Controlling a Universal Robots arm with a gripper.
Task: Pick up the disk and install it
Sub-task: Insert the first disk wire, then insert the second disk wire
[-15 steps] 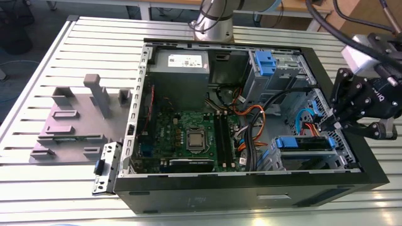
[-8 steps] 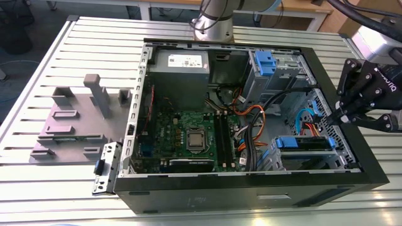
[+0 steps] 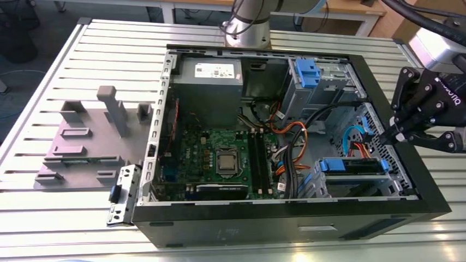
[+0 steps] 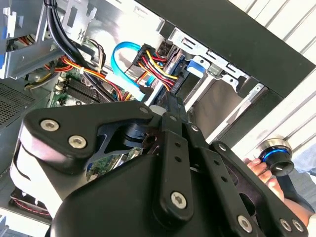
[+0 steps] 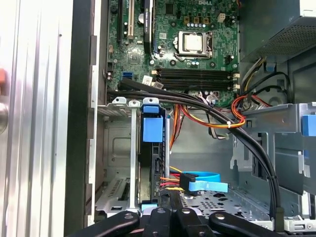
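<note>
Open PC case (image 3: 291, 218) lies on the slatted table (image 3: 58, 224), motherboard (image 3: 218, 158) exposed. The disk (image 3: 354, 165) sits in the drive cage (image 3: 350, 186), gripper (image 3: 389, 137) hanging just beside it, exterior view's right.

Slatted metal table (image 3: 109, 54), glare on slats; grey floor (image 3: 22, 60) alongside; white-framed desk (image 3: 342, 13) behind

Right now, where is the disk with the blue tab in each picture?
Exterior view: disk in the drive cage, toward the exterior view's right.
Second wrist view: disk beside red-yellow wires.
First wrist view: disk in the drive cage by the case wall.
Shared landmark: the blue cable near it.
</note>
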